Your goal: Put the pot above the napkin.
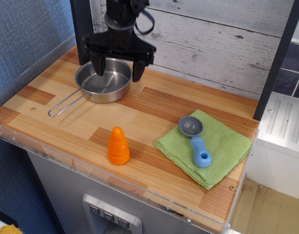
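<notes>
The gripper [118,69] hangs over the pot [104,80] with its jaws spread wide, one finger above the bowl, the other near the right rim, holding nothing. The pot sits at the back left of the counter [154,112], handle pointing toward the front left. This looks like the reach, grasp not yet made. Next it should drop, pinch the rim, then carry the pot right, past the cone [118,146]. The napkin [222,146] lies well apart, scoop [195,139] on it.

pot [103,83] back rim behind pincer [118,66]; arm cut off above
</notes>
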You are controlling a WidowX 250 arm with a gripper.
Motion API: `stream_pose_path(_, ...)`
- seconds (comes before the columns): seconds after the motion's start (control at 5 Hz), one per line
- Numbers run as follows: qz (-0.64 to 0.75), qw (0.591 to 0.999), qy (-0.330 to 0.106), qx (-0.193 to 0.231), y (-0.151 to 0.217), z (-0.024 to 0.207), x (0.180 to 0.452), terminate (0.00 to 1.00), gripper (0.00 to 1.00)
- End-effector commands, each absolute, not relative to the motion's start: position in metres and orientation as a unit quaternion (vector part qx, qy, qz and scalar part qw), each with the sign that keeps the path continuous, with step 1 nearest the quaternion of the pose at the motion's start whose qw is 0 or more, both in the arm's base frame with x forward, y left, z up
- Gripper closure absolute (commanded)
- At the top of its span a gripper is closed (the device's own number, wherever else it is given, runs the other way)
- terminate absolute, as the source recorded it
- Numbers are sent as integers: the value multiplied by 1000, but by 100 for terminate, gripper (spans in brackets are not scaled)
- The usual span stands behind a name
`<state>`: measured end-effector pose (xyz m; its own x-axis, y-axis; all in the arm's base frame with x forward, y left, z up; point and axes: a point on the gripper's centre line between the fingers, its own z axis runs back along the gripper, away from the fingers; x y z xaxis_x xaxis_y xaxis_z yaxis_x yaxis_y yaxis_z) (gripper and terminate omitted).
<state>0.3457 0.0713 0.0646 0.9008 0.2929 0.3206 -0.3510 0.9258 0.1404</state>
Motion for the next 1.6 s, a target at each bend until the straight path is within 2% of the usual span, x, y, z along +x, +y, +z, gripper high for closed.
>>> stream_pose_path(0.0, 162, 965, -177, 110, 81, 60, 362, 0, 0)
stream_pose_path(0.4, 165, 965, -166, 117, 93, 41, 373, 0, 0)
stream_pose_path(0.6, 152, 969, -159, 109, 99, 37, 375, 0, 100)
stream_pose_path(1.4, 130, 980, -134, 70, 88, 41, 367, 0, 100)
